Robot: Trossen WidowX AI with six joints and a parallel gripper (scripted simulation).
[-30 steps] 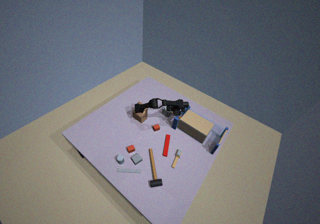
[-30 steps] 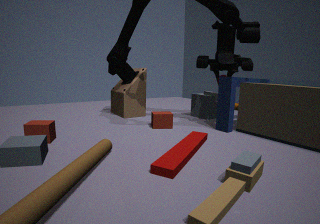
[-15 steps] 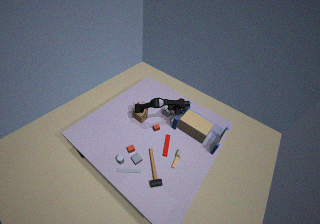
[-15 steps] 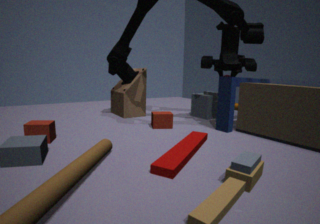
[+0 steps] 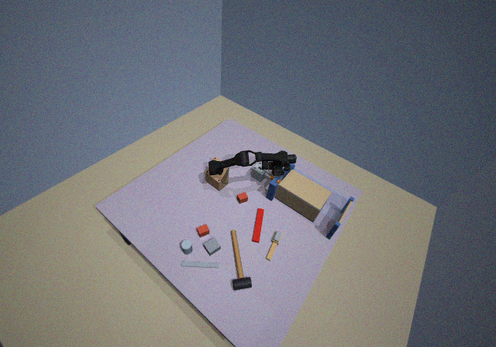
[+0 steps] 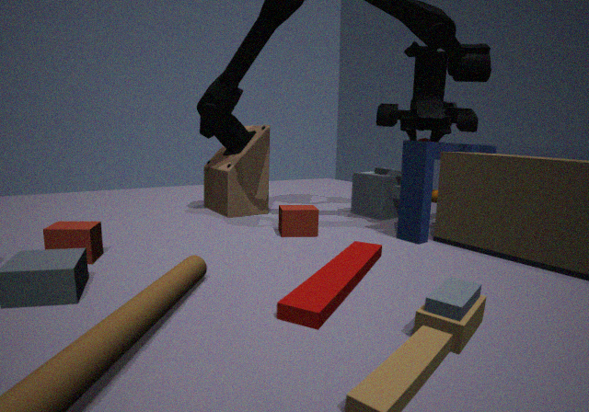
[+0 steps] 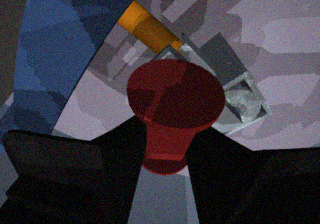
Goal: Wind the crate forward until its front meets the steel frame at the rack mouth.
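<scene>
My gripper [image 5: 277,173] [image 6: 424,139] [image 7: 166,116] points down, shut on the red knob [image 7: 175,94] of the winch handle, beside the blue frame at the rack mouth [image 5: 271,189] [image 6: 412,193] [image 7: 42,59]. A pale grey strip shows below the knob; the handle's key end is hidden. The grey winch [image 5: 257,173] [image 6: 373,194] stands below and beside the gripper, partly behind the knob in the wrist view. An orange strap [image 7: 150,26] [image 6: 434,195] runs toward the rack. The tan crate [image 5: 306,189] [image 6: 513,203] sits flat, its front close to the blue frame; contact cannot be told.
A far blue end frame [image 5: 329,231] stands behind the crate, across a gap. Red blocks [image 5: 242,197] [image 5: 203,230], a red bar [image 5: 258,225] [image 6: 330,284], a brush-like tool [image 5: 273,249], a mallet [image 5: 237,253], a grey block [image 5: 211,245], a cylinder [image 5: 186,246] and a grey strip [image 5: 199,264] lie on the bench.
</scene>
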